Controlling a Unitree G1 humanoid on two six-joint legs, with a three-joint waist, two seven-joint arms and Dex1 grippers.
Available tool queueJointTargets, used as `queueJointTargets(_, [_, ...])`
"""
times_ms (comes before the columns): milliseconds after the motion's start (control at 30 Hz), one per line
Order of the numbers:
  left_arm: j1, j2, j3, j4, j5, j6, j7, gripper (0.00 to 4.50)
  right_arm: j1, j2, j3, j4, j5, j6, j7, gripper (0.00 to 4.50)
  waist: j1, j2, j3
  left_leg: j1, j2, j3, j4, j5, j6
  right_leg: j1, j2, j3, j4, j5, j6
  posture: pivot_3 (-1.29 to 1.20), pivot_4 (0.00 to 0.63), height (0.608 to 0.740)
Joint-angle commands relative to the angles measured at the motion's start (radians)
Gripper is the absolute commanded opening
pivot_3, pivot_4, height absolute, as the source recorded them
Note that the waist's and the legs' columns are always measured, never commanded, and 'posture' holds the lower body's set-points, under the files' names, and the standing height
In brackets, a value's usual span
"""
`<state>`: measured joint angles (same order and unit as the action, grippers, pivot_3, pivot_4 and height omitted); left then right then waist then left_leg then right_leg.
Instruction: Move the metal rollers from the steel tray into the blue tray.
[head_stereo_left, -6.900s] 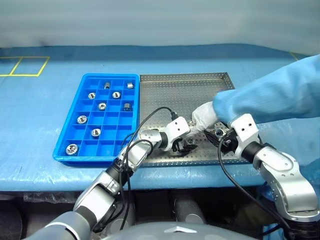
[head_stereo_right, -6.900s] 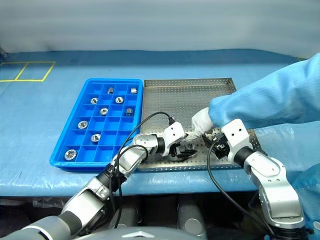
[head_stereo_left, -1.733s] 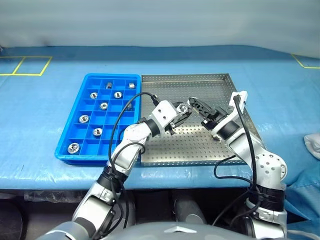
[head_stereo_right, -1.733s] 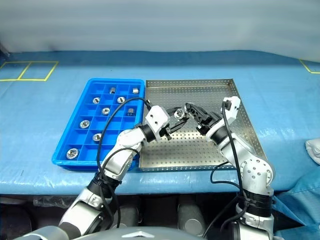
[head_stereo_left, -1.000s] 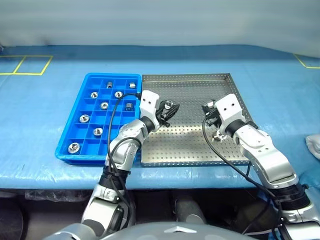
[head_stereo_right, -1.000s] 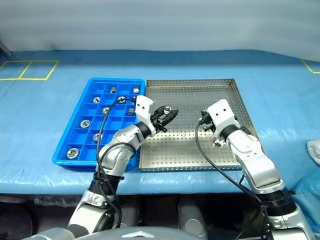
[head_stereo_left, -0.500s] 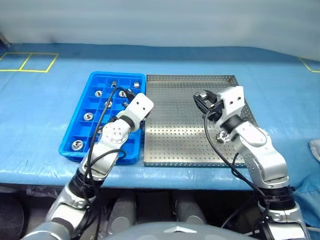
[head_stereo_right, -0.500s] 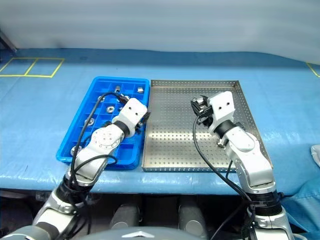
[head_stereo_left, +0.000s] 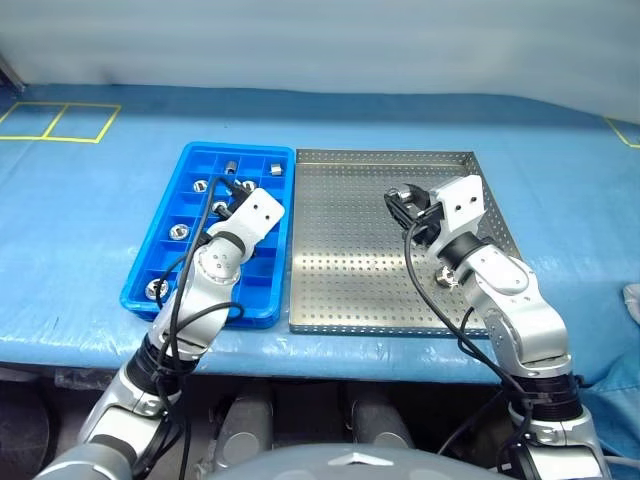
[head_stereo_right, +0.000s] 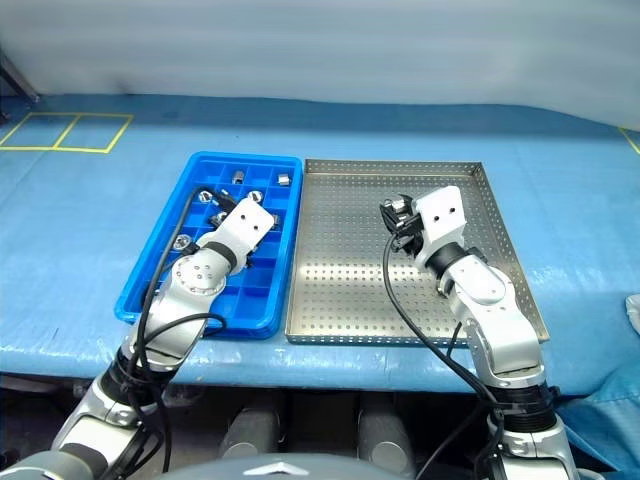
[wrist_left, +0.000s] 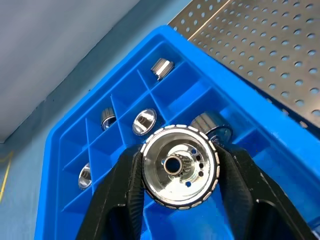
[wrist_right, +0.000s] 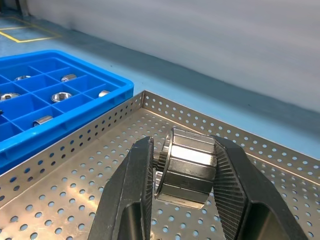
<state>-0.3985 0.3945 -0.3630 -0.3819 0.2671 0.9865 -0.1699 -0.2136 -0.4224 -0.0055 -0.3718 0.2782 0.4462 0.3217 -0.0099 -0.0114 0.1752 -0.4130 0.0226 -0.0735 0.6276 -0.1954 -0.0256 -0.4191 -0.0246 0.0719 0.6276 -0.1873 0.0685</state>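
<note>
My left gripper (wrist_left: 180, 167) is shut on a shiny metal roller (wrist_left: 181, 150), held above the blue tray (head_stereo_left: 160, 270) near its far middle compartments. Several more metal rollers (head_stereo_left: 178, 233) lie in separate compartments of that tray. The steel tray (head_stereo_left: 350, 290) sits directly to its right. Above the steel tray's right half, my right gripper (wrist_right: 182, 150) is shut on another metal roller (wrist_right: 190, 167), clear of the perforated floor. In the head views the left gripper (head_stereo_left: 224, 196) and right gripper (head_stereo_left: 402, 203) stand well apart.
Both trays rest on a blue cloth-covered table (head_stereo_left: 560, 180) whose front edge is close to me. Yellow tape squares (head_stereo_left: 60, 120) mark the far left corner. A white object (head_stereo_left: 632, 300) lies at the right edge.
My left arm has swung left with its roller, from over the steel tray to over the blue tray, and its wrist has rolled. The right gripper has risen and shifted a little.
</note>
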Motion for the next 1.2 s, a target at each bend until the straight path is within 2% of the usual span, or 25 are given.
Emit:
queueJointTargets(33, [0.006,0.003,0.030,-0.025,0.032,0.005,0.013,1.82,-0.014,0.007,-0.022,-0.029,-0.008,-0.013,-0.001,1.29,0.000,0.000,0.000,0.000,0.000,0.000,0.000,0.000,0.000,0.000,0.000,0.000,0.000,0.000,0.000,0.12,0.150,0.740])
queueJointTargets(500, [0.058,0.007,0.034,-0.012,0.057,0.024,0.003,1.82,-0.014,0.017,-0.029,-0.024,-0.026,-0.009,-0.003,1.29,0.000,0.000,0.000,0.000,0.000,0.000,0.000,0.000,0.000,0.000,0.000,0.000,0.000,0.000,0.000,0.12,0.150,0.740])
queueJointTargets(533, [0.062,0.006,0.032,-0.011,0.058,0.023,0.002,2.54,-0.014,0.017,-0.029,-0.027,-0.027,-0.007,-0.004,1.29,0.000,0.000,0.000,0.000,0.000,0.000,0.000,0.000,0.000,0.000,0.000,0.000,0.000,0.000,0.000,0.12,0.150,0.740])
queueJointTargets(733, [0.067,-0.022,0.045,-0.014,0.057,0.023,0.007,4.40,-0.007,0.020,-0.028,-0.038,-0.029,-0.001,0.000,1.29,0.001,0.000,0.000,0.001,0.000,0.000,0.000,0.000,0.000,0.001,0.000,0.000,0.000,0.000,0.000,0.12,0.150,0.740])
queueJointTargets(900, [0.060,-0.081,0.117,-0.063,0.009,-0.048,-0.002,4.48,-0.014,0.022,-0.024,-0.041,-0.012,0.008,0.018,1.29,0.005,0.000,0.000,0.001,0.000,0.000,0.001,0.000,0.000,0.002,-0.001,0.000,0.000,0.000,0.000,0.13,0.150,0.740])
queueJointTargets(1033, [0.089,-0.130,0.181,-0.215,-0.153,-0.122,-0.128,4.48,-0.042,0.027,-0.001,-0.061,0.044,0.050,0.075,1.29,0.002,0.000,0.000,0.000,0.000,0.000,0.000,0.000,0.000,0.001,-0.001,0.000,0.000,0.000,0.000,0.13,0.150,0.740])
queueJointTargets(1133, [0.149,-0.056,0.184,-0.343,-0.249,-0.121,-0.260,4.48,-0.076,0.019,0.050,-0.053,0.071,0.079,0.150,1.29,-0.004,0.000,0.000,0.001,0.000,0.001,-0.001,0.000,0.000,0.001,-0.001,0.000,0.000,0.000,-0.001,0.17,0.150,0.740])
queueJointTargets(1200, [0.200,0.013,0.204,-0.418,-0.261,-0.119,-0.293,4.48,-0.103,0.006,0.101,-0.032,0.065,0.087,0.206,1.29,-0.003,0.000,0.000,0.002,0.002,0.001,-0.001,0.000,0.000,0.001,0.000,-0.001,0.001,-0.001,-0.002,0.19,0.150,0.740])
